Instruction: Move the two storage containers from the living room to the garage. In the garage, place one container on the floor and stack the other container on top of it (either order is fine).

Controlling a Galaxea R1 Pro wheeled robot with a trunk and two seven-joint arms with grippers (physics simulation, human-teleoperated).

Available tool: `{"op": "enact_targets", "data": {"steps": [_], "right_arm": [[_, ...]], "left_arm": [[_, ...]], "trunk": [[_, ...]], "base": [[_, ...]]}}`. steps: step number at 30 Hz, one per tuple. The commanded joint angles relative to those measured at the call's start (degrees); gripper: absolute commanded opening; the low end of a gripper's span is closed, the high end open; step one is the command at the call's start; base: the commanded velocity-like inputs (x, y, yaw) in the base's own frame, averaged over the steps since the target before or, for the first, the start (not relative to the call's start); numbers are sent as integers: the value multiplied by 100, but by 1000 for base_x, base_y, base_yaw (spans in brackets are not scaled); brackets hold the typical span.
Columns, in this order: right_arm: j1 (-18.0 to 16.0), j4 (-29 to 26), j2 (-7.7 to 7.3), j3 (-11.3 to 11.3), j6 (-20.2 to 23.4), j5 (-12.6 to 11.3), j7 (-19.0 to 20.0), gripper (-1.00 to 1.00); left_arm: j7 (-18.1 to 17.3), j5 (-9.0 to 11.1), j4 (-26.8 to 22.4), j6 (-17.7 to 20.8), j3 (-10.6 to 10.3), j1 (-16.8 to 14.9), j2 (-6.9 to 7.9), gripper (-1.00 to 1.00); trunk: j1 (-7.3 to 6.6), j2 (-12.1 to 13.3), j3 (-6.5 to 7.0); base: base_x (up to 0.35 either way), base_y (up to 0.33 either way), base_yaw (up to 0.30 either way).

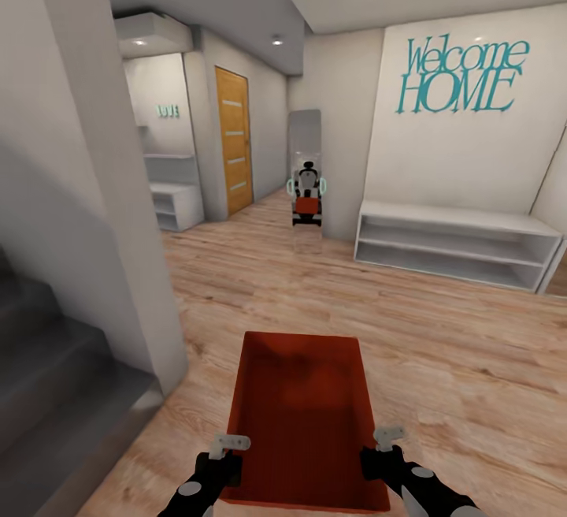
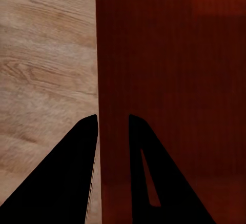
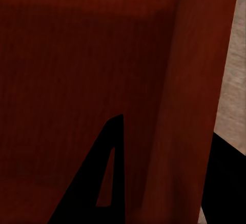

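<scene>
One orange-red storage container [image 1: 303, 414] hangs level in front of me over pale wood-plank flooring, its open top facing up and nothing inside. My left gripper [image 1: 224, 454] is shut on its left wall near the close end. In the left wrist view the thin wall of the container [image 2: 169, 55] runs between the two dark fingers of that gripper [image 2: 113, 119]. My right gripper [image 1: 386, 446] is shut on the right wall. The right wrist view has one finger inside the container [image 3: 77, 55] and one outside, either side of the gripper's midpoint [image 3: 171, 137]. The garage is out of view.
A white wall corner [image 1: 118, 225] and dark stairs [image 1: 47, 375] stand close on the left. A low white shelf [image 1: 457, 241] lines the right wall. Ahead are a tall mirror [image 1: 305, 131] reflecting the robot, a wooden door [image 1: 234, 139] and a white bench [image 1: 177, 206].
</scene>
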Motion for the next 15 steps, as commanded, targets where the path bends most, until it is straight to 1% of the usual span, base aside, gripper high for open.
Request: {"op": "enact_targets", "data": {"steps": [1,5,15], "right_arm": [[-7,-14,-3,-17,-155,2,-6,-100],[-5,-14,-8,-17,-157,2,-6,-100],[-5,-14,-8,-17,-155,13,-6,-100]], "left_arm": [[94,85,15,43,-58,-2,8,-100],[94,85,15,43,-58,-2,8,-100],[94,85,15,43,-58,-2,8,-100]], "trunk": [[3,-2,-6],[3,-2,-6],[3,-2,-6]], "base": [[341,-85,155],[341,-85,56],[341,-85,3]]}}
